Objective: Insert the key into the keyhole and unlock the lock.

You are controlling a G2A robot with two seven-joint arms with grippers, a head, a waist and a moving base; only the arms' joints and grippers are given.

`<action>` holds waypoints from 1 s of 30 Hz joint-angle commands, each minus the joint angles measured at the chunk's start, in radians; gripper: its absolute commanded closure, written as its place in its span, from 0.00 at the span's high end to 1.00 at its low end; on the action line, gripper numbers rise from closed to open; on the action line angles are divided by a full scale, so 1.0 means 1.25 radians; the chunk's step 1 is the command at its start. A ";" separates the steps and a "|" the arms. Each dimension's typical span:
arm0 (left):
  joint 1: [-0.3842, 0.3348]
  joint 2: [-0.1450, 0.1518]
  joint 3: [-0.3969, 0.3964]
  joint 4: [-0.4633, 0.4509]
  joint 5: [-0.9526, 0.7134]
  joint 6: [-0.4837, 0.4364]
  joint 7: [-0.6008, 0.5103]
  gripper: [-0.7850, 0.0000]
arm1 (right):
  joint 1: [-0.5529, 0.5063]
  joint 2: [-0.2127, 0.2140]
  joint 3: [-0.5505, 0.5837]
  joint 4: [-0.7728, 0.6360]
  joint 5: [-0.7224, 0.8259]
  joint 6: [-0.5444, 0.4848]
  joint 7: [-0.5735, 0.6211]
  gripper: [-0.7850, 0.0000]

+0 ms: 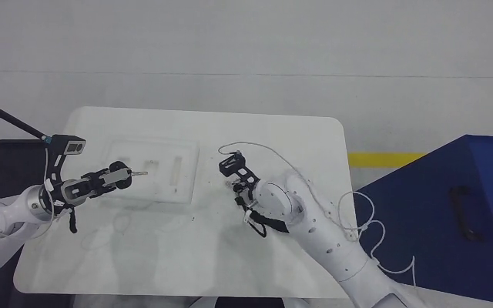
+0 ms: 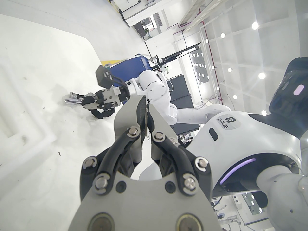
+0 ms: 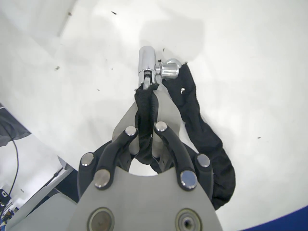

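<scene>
Chrome lock [image 3: 146, 61] is clamped by the right end effector [image 3: 150, 92]; the key [image 1: 140, 173], pinched by the left end effector [image 1: 127, 175], is pointed roughly toward it, well apart.

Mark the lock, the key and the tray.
lock [image 3: 146, 60], right wrist view, on its chrome cylinder.
key [image 1: 139, 173], top view, on its bare end.
tray [image 1: 154, 143], top view, on its far rim.

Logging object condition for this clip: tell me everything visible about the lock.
The lock has a shiny chrome cylinder with a short chrome knob at its side, joined to a flexible loop covered by a black fabric sleeve. The right gripper is shut on the sleeve just behind the cylinder, over the white table; whether the lock touches the table is unclear.
</scene>
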 commanded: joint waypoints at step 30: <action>0.000 0.000 0.000 0.000 0.000 0.000 0.000 0.00 | -0.204 0.065 0.230 -0.101 0.640 -0.596 -0.225 0.00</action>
